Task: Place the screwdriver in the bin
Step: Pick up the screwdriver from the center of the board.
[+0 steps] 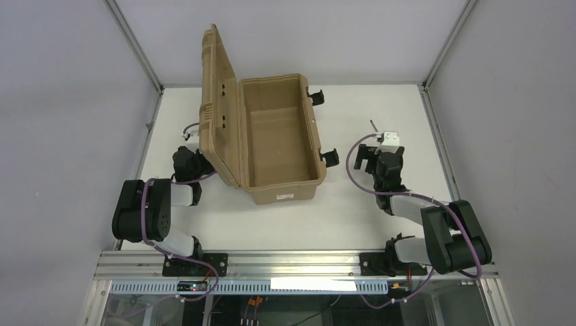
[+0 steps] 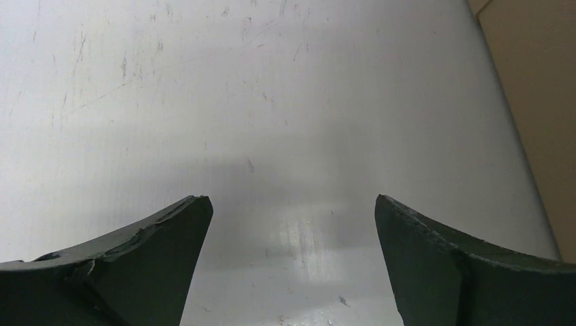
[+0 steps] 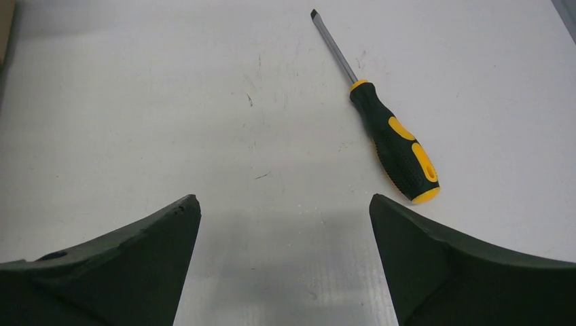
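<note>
Right fingers (image 3: pixel 122 272) and left fingers (image 2: pixel 136 272) gape wide, holding nothing — from above, the wrist (image 1: pixel 388 155) hides most of the screwdriver (image 3: pixel 397 146) on the counter (image 3: pixel 204 102) near the open bin (image 1: pixel 285 189).

Screwdriver (image 3: pixel 372 112): smooth metal shaft; matt handle, probably rubbery plastic.
Bin (image 1: pixel 302 189): tan moulded plastic, matt.
Table (image 2: pixel 272 102): white, scratched and scuffed, slight sheen.

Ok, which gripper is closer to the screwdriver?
The right gripper: the black-and-yellow screwdriver lies on the table just ahead of its fingers. The left gripper is across the open tan case, beside its lid.
</note>
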### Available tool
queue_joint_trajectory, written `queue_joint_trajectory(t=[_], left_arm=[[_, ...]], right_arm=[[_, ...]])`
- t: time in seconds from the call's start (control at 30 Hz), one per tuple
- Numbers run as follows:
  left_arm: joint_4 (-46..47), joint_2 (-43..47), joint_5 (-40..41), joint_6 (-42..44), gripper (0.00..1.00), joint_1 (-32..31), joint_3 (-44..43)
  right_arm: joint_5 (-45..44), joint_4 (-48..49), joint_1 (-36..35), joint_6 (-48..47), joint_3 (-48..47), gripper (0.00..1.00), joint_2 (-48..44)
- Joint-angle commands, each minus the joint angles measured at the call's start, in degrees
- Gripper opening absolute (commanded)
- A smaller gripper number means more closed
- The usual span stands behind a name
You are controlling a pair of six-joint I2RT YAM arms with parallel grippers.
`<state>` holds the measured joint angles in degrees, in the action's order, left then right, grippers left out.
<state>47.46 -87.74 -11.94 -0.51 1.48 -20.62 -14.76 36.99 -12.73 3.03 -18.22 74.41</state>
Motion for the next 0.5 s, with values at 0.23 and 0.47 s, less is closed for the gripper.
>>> queue_joint_trajectory(t=[0.23,0.47], left_arm=[[1.14,1.35,-0.07,0.68,0.99,-0.56,-0.14],[1.14,1.36,-0.1,0.64,0.99,-0.56,-0.12]], right_arm=[[-0.31,3.11,-0.06,-0.48,-0.44,0.99,-1.1],[-1.18,0.46,-0.06,-0.5,-1.19,0.99,-2.58]])
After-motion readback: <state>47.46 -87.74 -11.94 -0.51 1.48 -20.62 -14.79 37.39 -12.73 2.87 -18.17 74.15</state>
